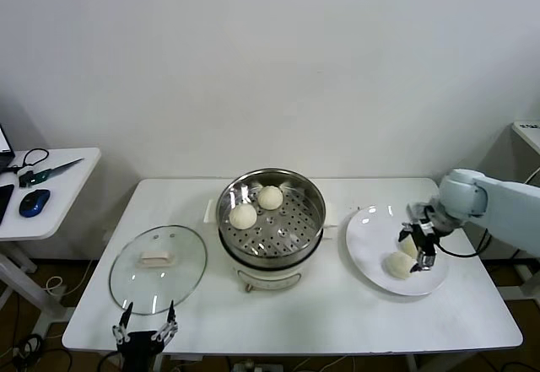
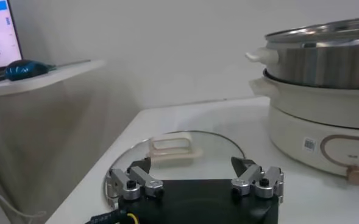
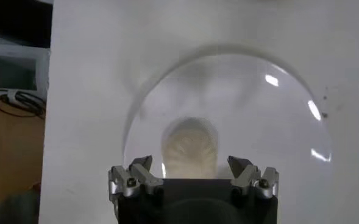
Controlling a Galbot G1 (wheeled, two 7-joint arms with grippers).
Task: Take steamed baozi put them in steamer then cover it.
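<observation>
The steamer (image 1: 270, 258) stands mid-table with two baozi (image 1: 270, 196) (image 1: 243, 216) on its perforated tray; its side shows in the left wrist view (image 2: 325, 79). Two more baozi (image 1: 396, 264) (image 1: 407, 245) lie on the white plate (image 1: 367, 241) at the right. My right gripper (image 1: 419, 245) is open over the plate, above the nearer bun. In the right wrist view that bun (image 3: 190, 146) lies just beyond my open gripper (image 3: 191, 165), untouched. The glass cover (image 1: 159, 262) lies flat at the left, with its white handle (image 2: 172, 146) up. My left gripper (image 1: 145, 326) (image 2: 192, 167) is open, just short of the cover's near rim.
A side table (image 1: 59, 186) at the far left holds a blue mouse (image 1: 34, 202) and cables. The plate (image 3: 258, 122) fills the middle of the right wrist view. The table's front edge (image 1: 295, 348) runs under my left gripper.
</observation>
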